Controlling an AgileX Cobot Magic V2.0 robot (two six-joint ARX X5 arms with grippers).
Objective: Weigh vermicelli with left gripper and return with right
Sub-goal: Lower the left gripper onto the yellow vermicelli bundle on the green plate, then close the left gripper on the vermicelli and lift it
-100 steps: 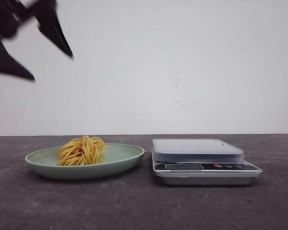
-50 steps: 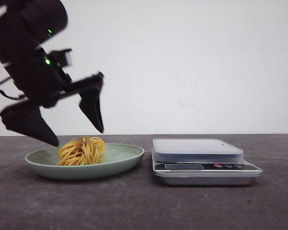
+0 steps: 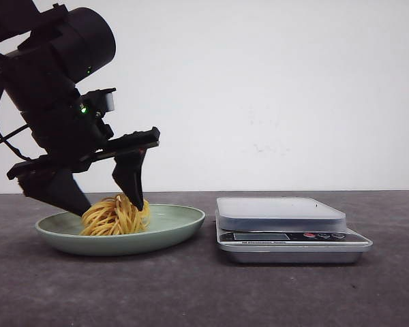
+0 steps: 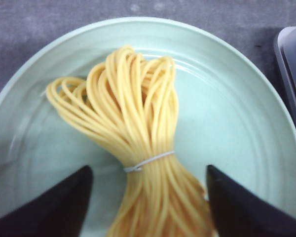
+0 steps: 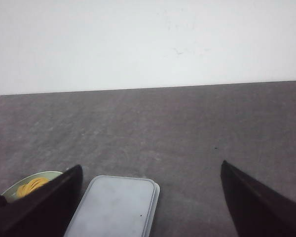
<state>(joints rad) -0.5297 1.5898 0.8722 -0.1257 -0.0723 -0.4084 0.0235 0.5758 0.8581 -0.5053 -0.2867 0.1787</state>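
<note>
Front view: left end effector (image 3: 109, 201) fills the upper left of the frame, black, green light on its body, tilted down toward the green plate (image 3: 177, 225) at lower left. Its two pointed fingers are spread, one tip at the left flank of the vermicelli (image 3: 116, 214), the other at the top right of the bundle; released, nothing clamped. Whether the tips touch the strands cannot be told from this angle. Vermicelli sits on the plate, left of plate centre, a yellow looped nest. Kitchen scale (image 3: 286, 228) stands to the right of the plate on the dark desk (image 3: 204, 293), just beside it, apart from the rim; silver platform on top, display and buttons along the front edge. White wall behind. Left wrist view: vermicelli (image 4: 138, 143) in the middle of the frame, strands bound by a thin pale band, lying on the plate (image 4: 246, 123); the two black fingertips (image 4: 54, 207) at the lower corners flank the bundle with a gap on each side. Scale edge at far right. Right wrist view: right end effector (image 5: 148, 207) spread wide, empty, fingers at lower left and lower right corners; the scale platform (image 5: 113, 207) at the bottom edge between them, plate and vermicelli (image 5: 30, 186) small at lower left
</note>
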